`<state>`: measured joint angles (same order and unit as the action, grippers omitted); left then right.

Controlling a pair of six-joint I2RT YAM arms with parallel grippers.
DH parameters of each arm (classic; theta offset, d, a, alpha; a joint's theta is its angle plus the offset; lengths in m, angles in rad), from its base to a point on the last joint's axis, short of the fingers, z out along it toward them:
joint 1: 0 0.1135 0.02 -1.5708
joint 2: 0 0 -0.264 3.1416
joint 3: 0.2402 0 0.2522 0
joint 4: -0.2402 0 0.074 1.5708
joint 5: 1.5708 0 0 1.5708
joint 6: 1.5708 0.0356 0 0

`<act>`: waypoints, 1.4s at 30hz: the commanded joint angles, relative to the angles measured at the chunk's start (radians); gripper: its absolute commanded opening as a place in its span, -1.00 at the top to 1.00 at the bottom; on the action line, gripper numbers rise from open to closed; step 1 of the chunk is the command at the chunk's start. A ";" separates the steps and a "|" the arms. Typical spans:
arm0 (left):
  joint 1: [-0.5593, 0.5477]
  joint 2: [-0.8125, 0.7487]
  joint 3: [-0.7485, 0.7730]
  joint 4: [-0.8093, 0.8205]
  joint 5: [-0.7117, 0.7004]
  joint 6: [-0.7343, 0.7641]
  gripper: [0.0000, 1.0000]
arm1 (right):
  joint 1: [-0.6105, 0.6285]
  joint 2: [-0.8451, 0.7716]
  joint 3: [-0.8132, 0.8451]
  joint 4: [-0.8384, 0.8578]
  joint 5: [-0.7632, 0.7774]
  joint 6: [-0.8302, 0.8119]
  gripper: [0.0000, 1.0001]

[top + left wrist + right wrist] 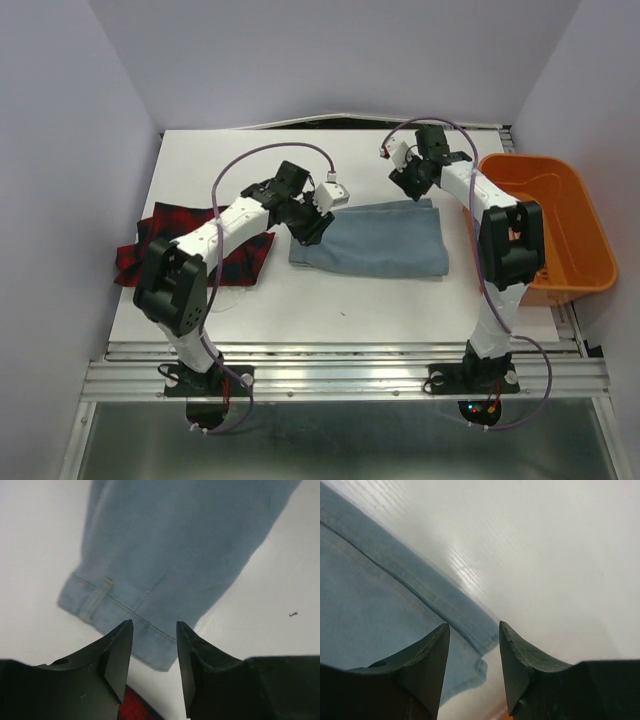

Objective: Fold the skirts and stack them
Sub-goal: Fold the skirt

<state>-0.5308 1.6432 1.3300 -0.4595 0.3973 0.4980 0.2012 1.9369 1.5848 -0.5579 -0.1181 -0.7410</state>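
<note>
Overhead; wrist close-ups on denim skirt (165,545)

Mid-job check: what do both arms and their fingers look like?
The left arm and right arm both have white links with black joint housings. A thin purple-grey cable loops over each. The fingers are matte black wedges tapering to blunt tips.

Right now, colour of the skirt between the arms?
The skirt is light blue denim; best in left wrist view.
</note>
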 commanded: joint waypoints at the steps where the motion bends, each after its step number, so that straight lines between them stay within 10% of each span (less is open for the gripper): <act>1: -0.003 0.078 -0.057 0.019 0.040 -0.102 0.03 | -0.016 0.100 0.084 0.019 -0.045 0.055 0.03; 8: 0.029 0.283 0.066 0.033 -0.043 -0.148 0.13 | -0.037 0.152 0.028 0.030 -0.028 0.016 0.27; 15: 0.142 0.503 0.378 -0.044 -0.149 -0.079 0.24 | -0.046 0.062 -0.182 0.006 -0.048 0.000 0.91; 24: 0.207 0.761 0.903 -0.107 -0.216 -0.048 -0.07 | 0.049 -0.140 -0.328 -0.226 -0.494 0.251 0.95; 29: 0.203 0.597 0.833 -0.007 -0.092 -0.125 -0.16 | 0.102 -0.234 -0.365 -0.211 -0.683 0.414 0.75; 42: 0.009 0.184 0.140 0.110 -0.075 -0.211 -0.18 | 0.009 -0.113 -0.234 -0.004 -0.462 0.505 0.47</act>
<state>-0.4740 1.8427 1.5894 -0.3790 0.3016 0.3515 0.2024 1.7439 1.2907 -0.6842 -0.6403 -0.2924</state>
